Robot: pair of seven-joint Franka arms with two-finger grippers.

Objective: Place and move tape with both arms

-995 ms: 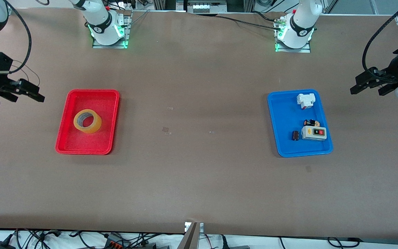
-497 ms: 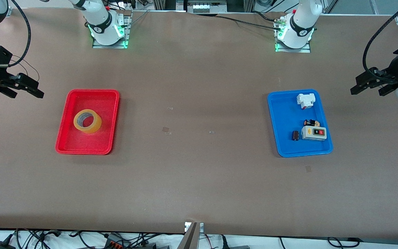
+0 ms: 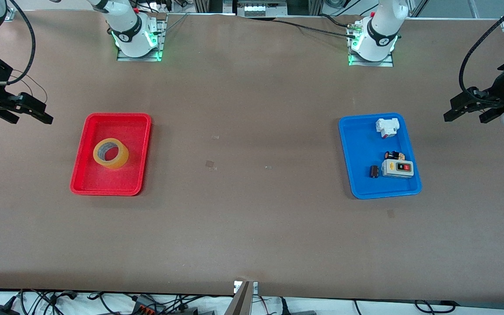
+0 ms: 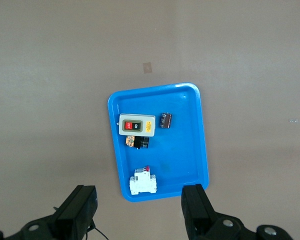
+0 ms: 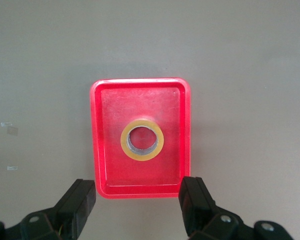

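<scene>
The yellowish tape roll lies flat in the red tray toward the right arm's end of the table; it also shows in the right wrist view inside the red tray. My right gripper hangs open and empty high over the bare table beside the red tray, at the table's end; its fingers frame the tray's edge. My left gripper hangs open and empty high over the table beside the blue tray; its fingers stand wide apart.
The blue tray holds a white breaker, a grey switch box with red and black buttons, a small black cylinder and a small black-and-orange part. Bare brown table lies between the two trays.
My right gripper has drifted outward toward the table's end and slightly up the view, away from the red tray. The left gripper has barely moved. The tape has not moved.
</scene>
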